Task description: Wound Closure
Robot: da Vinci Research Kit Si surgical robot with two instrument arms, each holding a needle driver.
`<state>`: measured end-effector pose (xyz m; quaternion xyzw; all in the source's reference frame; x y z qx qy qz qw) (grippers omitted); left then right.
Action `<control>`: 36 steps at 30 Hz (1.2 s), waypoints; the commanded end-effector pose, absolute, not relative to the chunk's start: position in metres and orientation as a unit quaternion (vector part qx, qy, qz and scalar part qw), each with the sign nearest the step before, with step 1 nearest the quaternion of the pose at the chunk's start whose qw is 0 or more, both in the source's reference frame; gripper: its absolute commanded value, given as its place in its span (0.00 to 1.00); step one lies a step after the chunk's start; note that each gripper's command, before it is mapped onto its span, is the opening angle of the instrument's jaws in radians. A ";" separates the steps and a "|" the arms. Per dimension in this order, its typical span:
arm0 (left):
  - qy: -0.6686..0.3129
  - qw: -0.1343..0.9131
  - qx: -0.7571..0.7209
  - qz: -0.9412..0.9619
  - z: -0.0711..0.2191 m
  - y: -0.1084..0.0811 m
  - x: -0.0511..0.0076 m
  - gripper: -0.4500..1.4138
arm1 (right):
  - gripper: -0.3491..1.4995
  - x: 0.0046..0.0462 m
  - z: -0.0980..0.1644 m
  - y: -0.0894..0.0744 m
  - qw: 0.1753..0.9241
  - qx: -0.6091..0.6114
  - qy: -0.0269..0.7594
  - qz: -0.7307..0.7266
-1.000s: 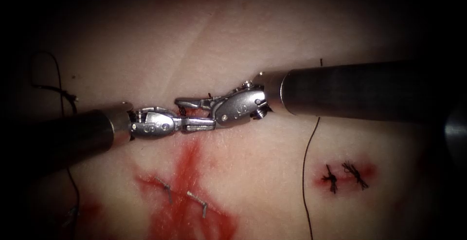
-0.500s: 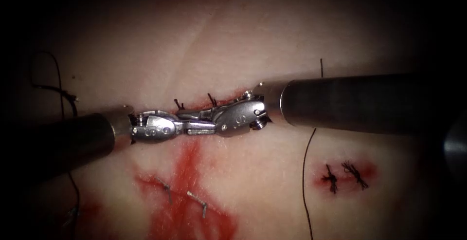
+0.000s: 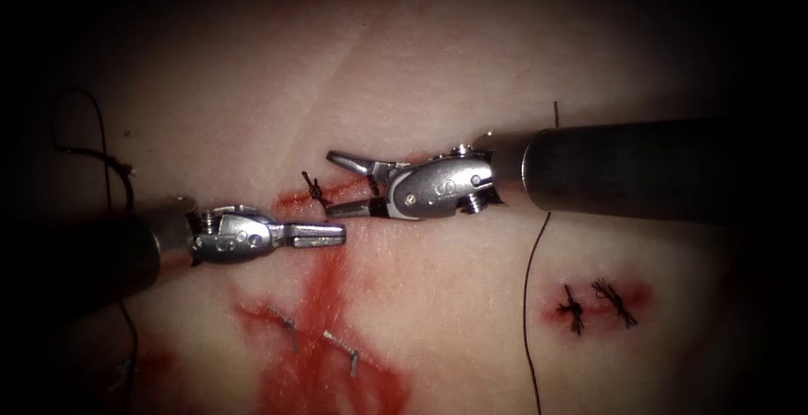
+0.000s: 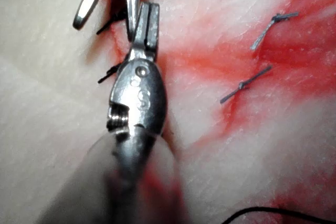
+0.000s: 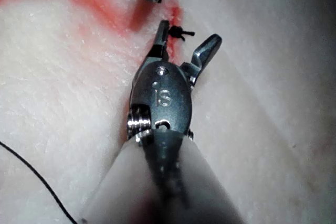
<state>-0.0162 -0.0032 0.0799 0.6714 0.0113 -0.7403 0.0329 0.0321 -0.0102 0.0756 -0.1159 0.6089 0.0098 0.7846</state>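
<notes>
Over the cut [image 3: 337, 189] in the tissue [image 3: 438, 45], your right tool [image 3: 341, 183] has its jaws spread, holding nothing, straddling a knotted stitch [image 3: 316, 188]. Your left tool [image 3: 332, 234], jaws closed and empty, lies just below. Loose thread [image 3: 530, 297] trails right.

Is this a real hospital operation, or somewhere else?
Probably a practice bench, not an operation. The tissue is a pale slab with a stitched cut, red fluid and spare knots. The left tool, jaws shut, and the right tool, jaws open, hold nothing.
</notes>
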 end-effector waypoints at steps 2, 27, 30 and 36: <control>0.008 0.025 0.663 -0.748 0.080 -0.002 -0.0155 0.00 | 0.99 0.0303 0.075 -0.009 0.780 -0.122 0.613 0.007; -0.042 -0.099 0.377 -0.920 0.089 0.011 -0.0128 0.09 | 0.98 0.0263 0.073 -0.006 0.782 -0.140 0.606 0.028; -0.017 -0.150 0.313 -0.938 0.090 0.010 -0.0126 0.21 | 0.98 0.0264 0.073 -0.006 0.783 -0.139 0.606 0.030; 0.031 -0.217 0.275 -0.936 0.091 0.007 -0.0116 0.42 | 0.97 0.0268 0.073 -0.007 0.783 -0.137 0.605 0.035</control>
